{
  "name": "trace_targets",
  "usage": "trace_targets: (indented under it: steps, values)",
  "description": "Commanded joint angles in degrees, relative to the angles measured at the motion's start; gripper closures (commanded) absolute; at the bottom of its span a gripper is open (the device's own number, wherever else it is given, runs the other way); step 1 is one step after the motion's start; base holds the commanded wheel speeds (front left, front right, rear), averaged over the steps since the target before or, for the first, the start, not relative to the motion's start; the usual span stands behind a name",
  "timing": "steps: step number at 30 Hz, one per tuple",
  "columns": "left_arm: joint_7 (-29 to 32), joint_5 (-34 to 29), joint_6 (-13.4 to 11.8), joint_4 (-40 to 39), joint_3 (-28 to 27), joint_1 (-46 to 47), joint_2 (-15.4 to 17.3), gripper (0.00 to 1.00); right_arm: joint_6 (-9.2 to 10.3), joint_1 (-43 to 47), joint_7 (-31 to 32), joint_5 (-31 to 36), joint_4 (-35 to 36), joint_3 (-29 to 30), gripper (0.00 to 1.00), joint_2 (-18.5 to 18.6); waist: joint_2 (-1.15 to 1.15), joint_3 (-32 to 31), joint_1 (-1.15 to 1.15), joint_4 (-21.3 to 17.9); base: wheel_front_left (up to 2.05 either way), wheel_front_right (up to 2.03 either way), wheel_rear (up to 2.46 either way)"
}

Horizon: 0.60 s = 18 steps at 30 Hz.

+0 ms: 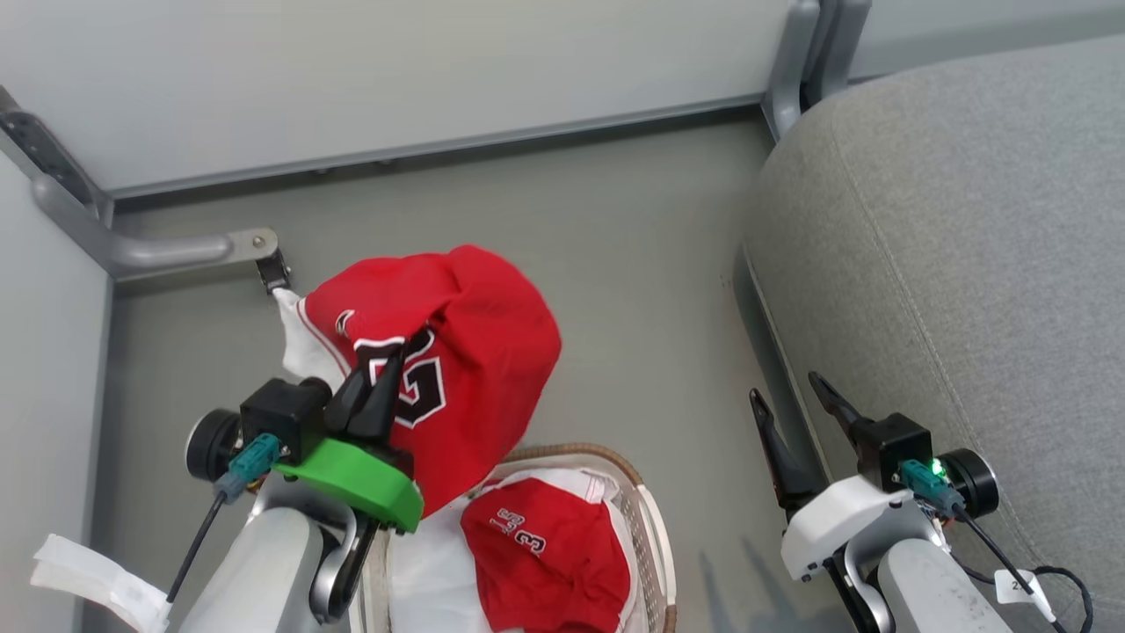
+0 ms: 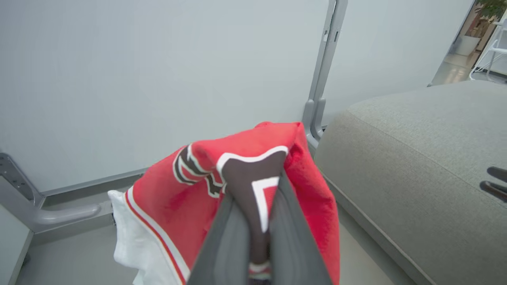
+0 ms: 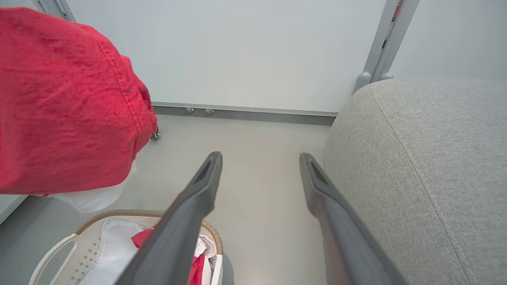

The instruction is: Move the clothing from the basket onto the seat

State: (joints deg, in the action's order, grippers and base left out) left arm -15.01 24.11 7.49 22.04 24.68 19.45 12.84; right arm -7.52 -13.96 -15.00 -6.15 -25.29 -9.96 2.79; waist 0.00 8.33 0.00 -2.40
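My left gripper (image 1: pixel 391 356) is shut on a red jersey (image 1: pixel 475 343) with black-and-white numerals, which hangs in the air above the floor and the basket's far end. The left wrist view shows the fingers (image 2: pixel 222 233) pinching the jersey (image 2: pixel 178 198) at its numeral. A second red garment (image 1: pixel 545 554) with a white numeral lies in the cream basket (image 1: pixel 655 545) on a white liner. The grey seat (image 1: pixel 958 264) fills the right side. My right gripper (image 1: pixel 787 391) stands open at the seat's edge, with nothing between its fingers (image 3: pixel 198 198).
Pale partition walls with grey metal frames and feet (image 1: pixel 176 251) enclose the grey floor (image 1: pixel 633 264) at the back and left. A white tag (image 1: pixel 88 571) hangs by my left arm. Open floor lies between the basket and the seat.
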Motion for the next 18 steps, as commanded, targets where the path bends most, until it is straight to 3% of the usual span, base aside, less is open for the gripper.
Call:
trace_targets:
  steps: [1, 10, 18]
  values:
    - [-0.23, -0.71, -0.01, -1.61, -0.64, -0.17, -0.42, 1.00, 0.06, 1.08, -0.27, -0.49, -0.17, 0.01, 0.00, 0.24, 0.00, -2.87, 0.00, 0.77, 0.00, 0.00, 0.00]
    - [-0.23, -2.44, -0.01, -7.77, -0.50, 2.57, -1.48, 1.00, 0.05, 2.90, -0.27, -1.54, 0.04, -1.51, 0.00, 0.22, 0.00, -5.47, 0.00, 0.58, 0.00, 0.00, 0.00]
    - [-0.22, -2.41, 0.00, -7.97, 0.84, 1.01, -2.82, 1.00, 0.06, -0.24, -0.27, -7.36, 9.06, -12.47, 0.00, 0.22, 0.00, -6.41, 0.00, 0.60, 0.00, 0.00, 0.00]
